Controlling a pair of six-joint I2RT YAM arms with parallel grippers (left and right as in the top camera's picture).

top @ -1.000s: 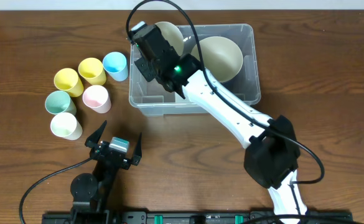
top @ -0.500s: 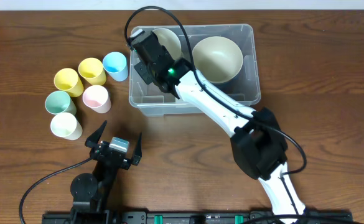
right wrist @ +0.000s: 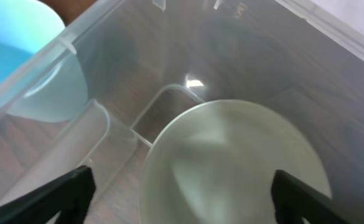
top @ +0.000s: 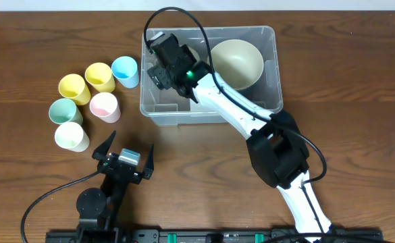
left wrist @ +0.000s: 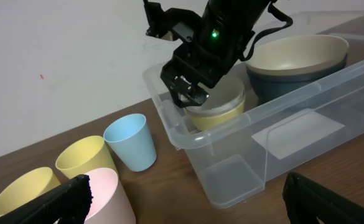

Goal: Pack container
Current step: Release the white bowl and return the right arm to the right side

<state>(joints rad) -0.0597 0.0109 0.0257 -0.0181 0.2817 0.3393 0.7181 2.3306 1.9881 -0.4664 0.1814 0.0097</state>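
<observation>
Note right pincer (right wrist: 177, 198) spread wide, bowl (right wrist: 231, 162) directly beneath inside container (top: 163, 111), untouched; advise lifting straight up, keeping clear of bowl rim.

I am reaching my white-and-black right arm (top: 234, 115) far forward and across to my left, its bulky black elbow joint (top: 278, 152) bending near my own side and a green light glowing at the wrist. My black two-finger right hand (top: 165, 54) is pointing downward, its fingers (right wrist: 51, 198) spread wide and gripping nothing. I am holding my short black left arm (top: 108, 192) low and close in. My black left hand (top: 129, 145) is facing forward, its fingers (left wrist: 57, 202) splayed fully apart and empty.
</observation>
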